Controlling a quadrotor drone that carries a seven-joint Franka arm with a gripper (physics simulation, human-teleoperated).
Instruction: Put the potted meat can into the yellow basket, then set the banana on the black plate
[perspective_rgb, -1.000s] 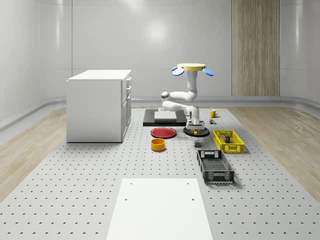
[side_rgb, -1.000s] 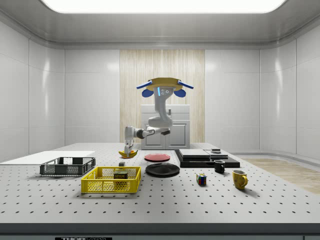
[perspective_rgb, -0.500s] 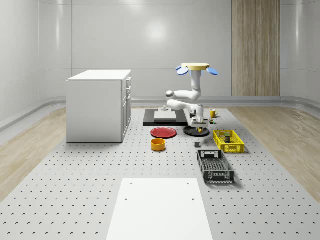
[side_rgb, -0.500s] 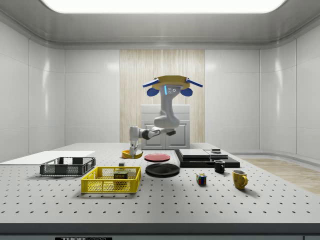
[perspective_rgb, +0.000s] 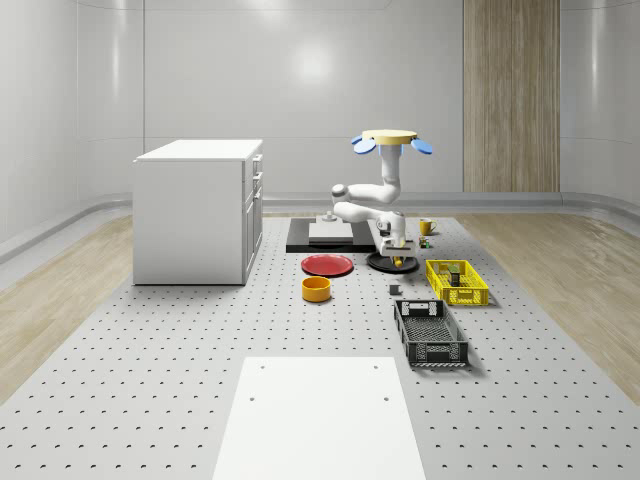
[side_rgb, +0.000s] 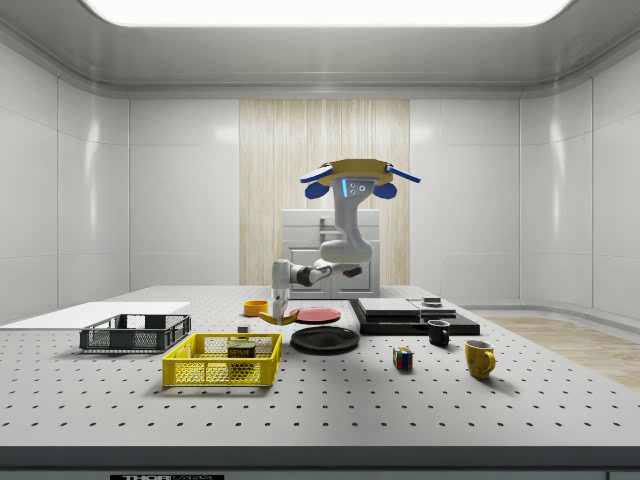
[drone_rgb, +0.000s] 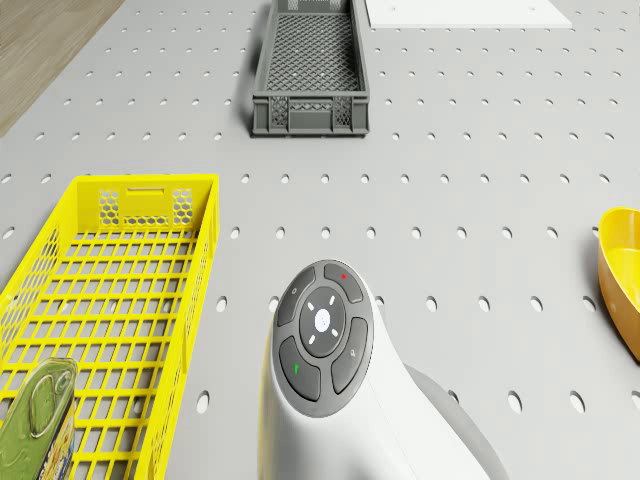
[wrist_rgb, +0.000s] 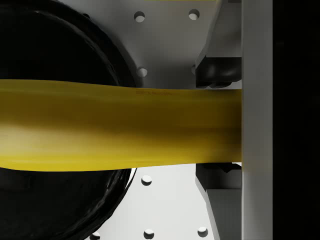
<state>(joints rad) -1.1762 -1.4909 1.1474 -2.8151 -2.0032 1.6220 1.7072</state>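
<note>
The end effector (side_rgb: 278, 312) is clamped on the banana (wrist_rgb: 120, 125), carrying it just above the rim of the black plate (side_rgb: 325, 339), at the edge nearer the yellow basket (side_rgb: 222, 361). The potted meat can (side_rgb: 240, 350) lies inside that basket. The drone (side_rgb: 359, 176) hovers over the tabletop (side_rgb: 330, 400) behind the plate, with open tabletop between plate and basket.

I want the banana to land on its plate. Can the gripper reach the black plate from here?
Probably yes. The gripper, shut on the banana, hangs by the black plate rim, with the drone hovering above, and nothing stands between them.
</note>
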